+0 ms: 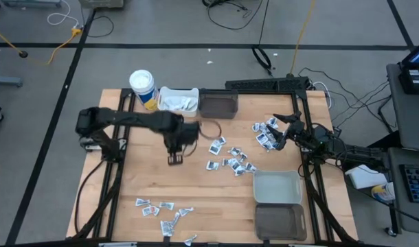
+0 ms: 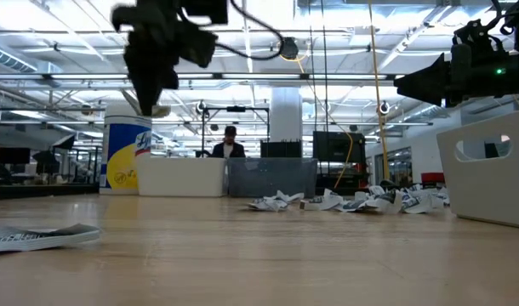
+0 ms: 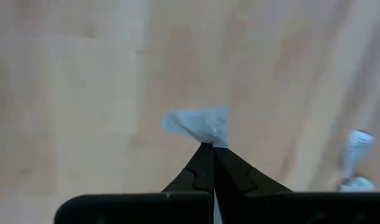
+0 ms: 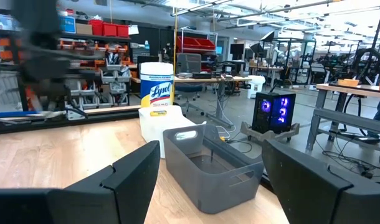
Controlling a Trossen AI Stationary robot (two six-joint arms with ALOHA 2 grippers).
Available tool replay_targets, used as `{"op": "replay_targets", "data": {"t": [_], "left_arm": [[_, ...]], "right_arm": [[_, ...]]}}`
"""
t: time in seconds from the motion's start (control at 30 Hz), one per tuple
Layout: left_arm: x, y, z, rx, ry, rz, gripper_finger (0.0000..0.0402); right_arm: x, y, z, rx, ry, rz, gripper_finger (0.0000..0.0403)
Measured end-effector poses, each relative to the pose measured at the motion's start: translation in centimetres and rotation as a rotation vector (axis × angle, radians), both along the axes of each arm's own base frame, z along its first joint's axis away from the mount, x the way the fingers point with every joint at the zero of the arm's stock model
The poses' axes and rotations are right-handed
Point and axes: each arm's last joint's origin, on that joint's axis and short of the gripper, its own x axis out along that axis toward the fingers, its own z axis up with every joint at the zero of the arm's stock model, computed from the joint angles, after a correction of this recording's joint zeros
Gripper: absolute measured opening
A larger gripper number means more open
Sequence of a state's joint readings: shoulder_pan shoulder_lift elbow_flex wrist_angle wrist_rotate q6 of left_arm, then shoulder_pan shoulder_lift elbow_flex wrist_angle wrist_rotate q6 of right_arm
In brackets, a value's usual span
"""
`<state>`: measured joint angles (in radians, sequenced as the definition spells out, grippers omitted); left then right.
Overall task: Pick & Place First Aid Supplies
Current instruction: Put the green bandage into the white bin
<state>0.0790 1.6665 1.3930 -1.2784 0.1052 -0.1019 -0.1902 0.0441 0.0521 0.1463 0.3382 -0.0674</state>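
Observation:
My left gripper (image 1: 175,156) hangs over the middle of the table, pointing down, shut on one small pale packet (image 3: 199,123). In the low view it shows high at the left (image 2: 154,104). More first aid supplies lie loose on the wood: a cluster at centre right (image 1: 231,162), several by the right arm (image 1: 266,133) and more at the near left (image 1: 163,211). My right gripper (image 1: 282,127) waits at the table's right side, held level and open with nothing between its fingers (image 4: 212,186). My left gripper pinches the packet's edge (image 3: 211,139) between the very ends of its two fingers, coming from above and pointing down. The rest of the packet sticks out past the fingertips. It is lifted well clear of the table.
At the far edge stand a white canister with a yellow band (image 1: 142,87), a white bin (image 1: 177,101) holding packets and a dark grey bin (image 1: 218,103). At the near right sit a pale bin (image 1: 277,186) and a dark bin (image 1: 280,221). Bare wood lies under the left gripper.

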Motion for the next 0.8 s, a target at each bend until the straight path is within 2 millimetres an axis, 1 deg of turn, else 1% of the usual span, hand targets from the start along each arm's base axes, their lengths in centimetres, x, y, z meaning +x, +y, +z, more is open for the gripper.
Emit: {"op": "replay_targets", "data": {"t": [0.13,0.33,0.6,0.7,0.8], "left_arm": [[-0.5,4.0,0.0,0.036,-0.004,0.03,0.0],[-0.7,10.4,-0.2,0.044,-0.011,0.104,0.0],[-1.0,18.9,-1.0,0.036,-0.008,0.233,0.0],[-1.1,21.8,-1.4,0.024,-0.001,0.272,0.0],[-1.1,24.1,-1.8,0.017,0.006,0.302,0.0]], "right_arm": [[0.0,0.0,0.0,0.0,0.0,0.0,0.0279],[0.0,0.0,0.0,0.0,0.0,0.0,0.0279],[0.0,0.0,0.0,0.0,0.0,0.0,0.0279],[0.0,0.0,0.0,0.0,0.0,0.0,0.0279],[0.0,0.0,0.0,0.0,0.0,0.0,0.0279]]}}
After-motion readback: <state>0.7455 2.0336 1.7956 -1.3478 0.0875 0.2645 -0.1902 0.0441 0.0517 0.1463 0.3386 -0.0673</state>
